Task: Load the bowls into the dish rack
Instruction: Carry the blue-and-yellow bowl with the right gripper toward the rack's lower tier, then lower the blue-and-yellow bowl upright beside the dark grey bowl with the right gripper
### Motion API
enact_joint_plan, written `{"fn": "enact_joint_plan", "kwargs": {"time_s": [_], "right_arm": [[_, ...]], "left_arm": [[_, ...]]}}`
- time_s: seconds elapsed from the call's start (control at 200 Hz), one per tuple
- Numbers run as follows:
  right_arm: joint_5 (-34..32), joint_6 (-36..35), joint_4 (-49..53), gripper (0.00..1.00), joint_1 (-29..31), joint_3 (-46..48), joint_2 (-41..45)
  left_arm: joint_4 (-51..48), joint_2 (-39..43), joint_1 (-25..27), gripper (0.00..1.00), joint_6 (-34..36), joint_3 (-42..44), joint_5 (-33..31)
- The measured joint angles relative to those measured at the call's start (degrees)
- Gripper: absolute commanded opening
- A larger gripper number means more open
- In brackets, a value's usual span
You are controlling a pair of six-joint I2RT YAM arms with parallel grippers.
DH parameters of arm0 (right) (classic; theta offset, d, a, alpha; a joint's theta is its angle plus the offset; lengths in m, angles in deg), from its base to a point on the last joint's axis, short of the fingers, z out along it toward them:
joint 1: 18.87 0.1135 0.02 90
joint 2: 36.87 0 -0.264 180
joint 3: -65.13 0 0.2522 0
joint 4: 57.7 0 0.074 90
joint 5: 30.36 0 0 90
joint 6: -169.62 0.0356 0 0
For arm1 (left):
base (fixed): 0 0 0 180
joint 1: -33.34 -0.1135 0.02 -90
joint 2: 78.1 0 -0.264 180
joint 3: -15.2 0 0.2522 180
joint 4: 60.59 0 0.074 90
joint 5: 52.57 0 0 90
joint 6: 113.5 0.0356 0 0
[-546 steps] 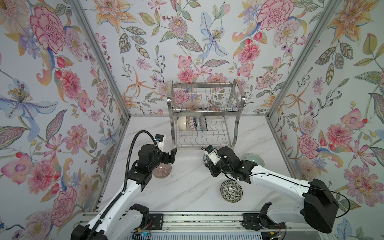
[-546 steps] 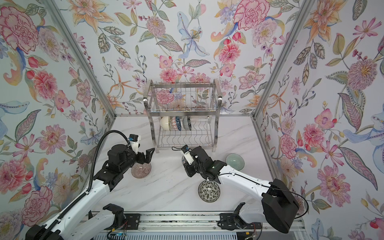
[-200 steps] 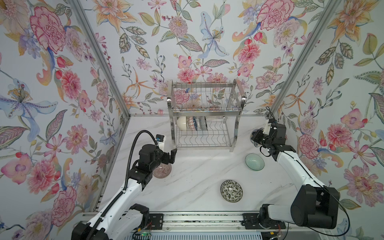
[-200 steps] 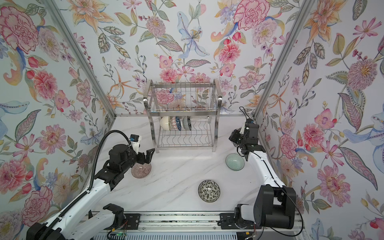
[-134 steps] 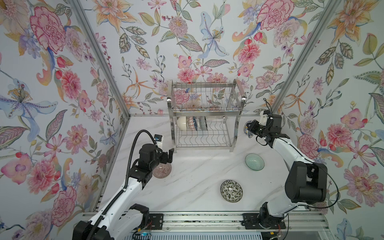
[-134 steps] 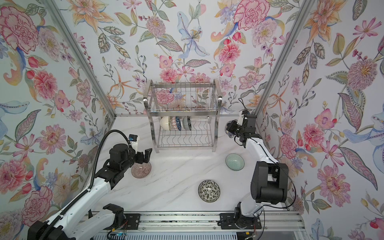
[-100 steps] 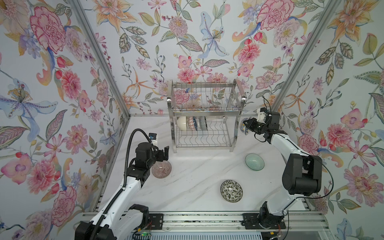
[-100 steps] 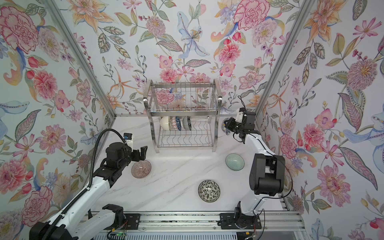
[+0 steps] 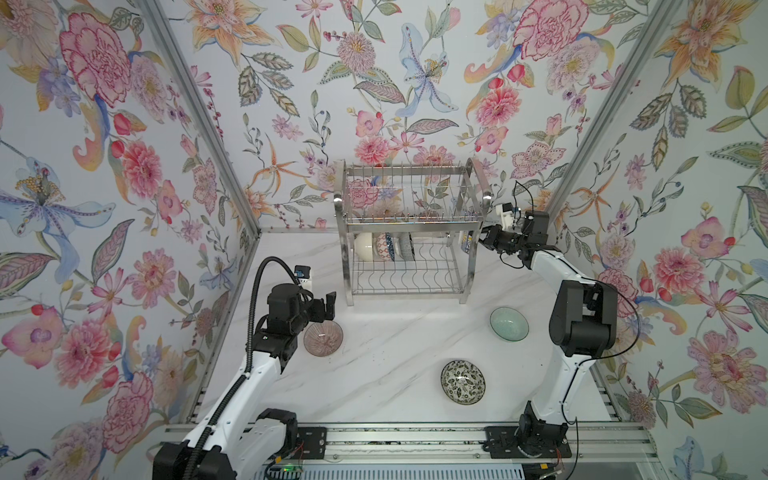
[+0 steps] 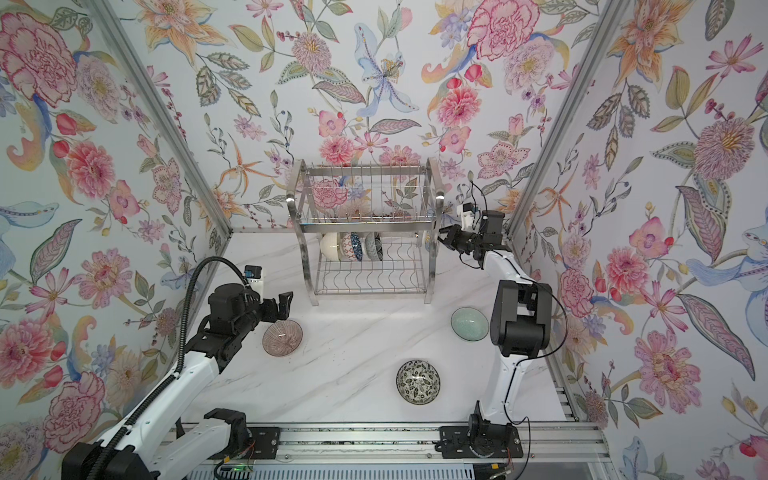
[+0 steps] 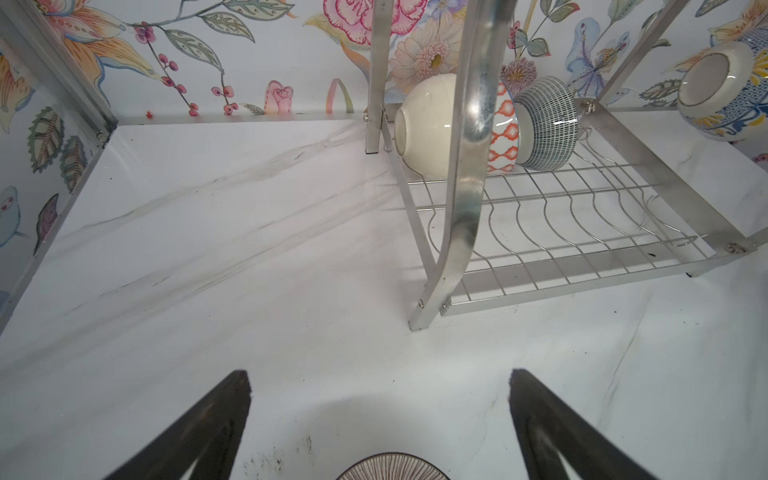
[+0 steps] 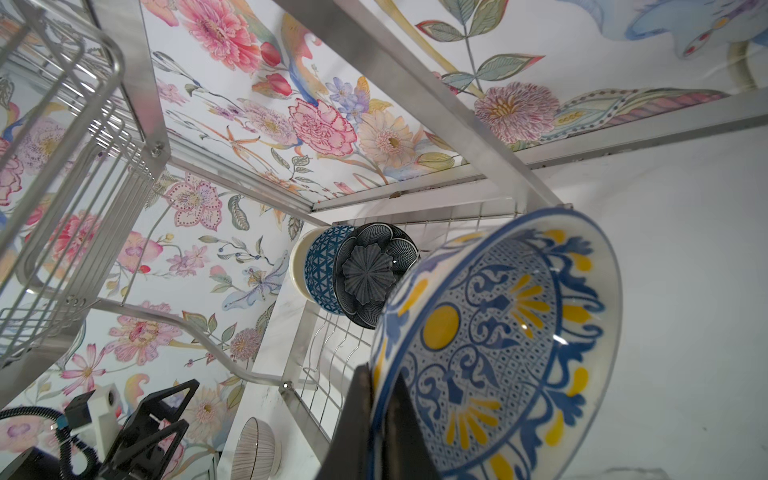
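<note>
1. The yellow bowl (image 12: 498, 345) is pinched by its rim between the right fingers (image 12: 353, 436). It is held on edge, clear of the desk (image 9: 395, 332), just beside the right side frame of the rack (image 9: 345, 266).
2. The on-edge hold is judged to be chosen so that the bowl can be stood in a slot of the wavy lower shelf (image 11: 582, 216). The bowl is not yet seated there.
3. Three bowls are already stood on edge at the far left of that shelf, packed close in a row: the cream bowl (image 9: 365, 247), the lattice bowl (image 9: 384, 247) and the navy bowl (image 9: 406, 246). The slots to their right are seen to be free.
4. The left fingers (image 11: 232, 399) are spread wide and nothing is held. They hang by the far rim of the mauve bowl (image 9: 323, 338), which sits upright on the desk at the left. This pose is judged to be a readiness for a rim grasp.
5. Two more bowls lie upright on the desk at the right. The green bowl (image 9: 509, 324) is just beside the right arm, and the leafy bowl (image 9: 462, 381) is nearer and well apart from it.
6. The way to the free slots is hemmed in by the side frame's flat bars and by the upper tier above. The navy bowl is the first that could be knocked, and the row might then be toppled.
</note>
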Motion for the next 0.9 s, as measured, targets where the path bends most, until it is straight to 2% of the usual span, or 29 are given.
{"fn": "enact_joint_plan", "kwargs": {"time_s": [0.265,0.445,0.626,0.901], "right_arm": [[5.05,-0.02,-0.81,0.02,0.24,-1.14,-1.31],[7.87,-0.04,-1.60,0.02,0.42,-1.42,-1.31],[10.75,-0.04,-1.97,0.02,0.76,-2.56,-2.49],[13.77,-0.07,-1.92,0.02,1.53,-5.55,-5.95]], "left_arm": [[2.97,0.00,-0.24,0.99,1.64,0.02,15.34],[5.29,-0.07,-0.24,0.99,2.32,0.74,23.02],[7.21,-1.18,-0.24,0.99,2.49,1.62,27.17],[7.82,-3.58,-0.24,0.99,2.58,1.62,29.05]]}}
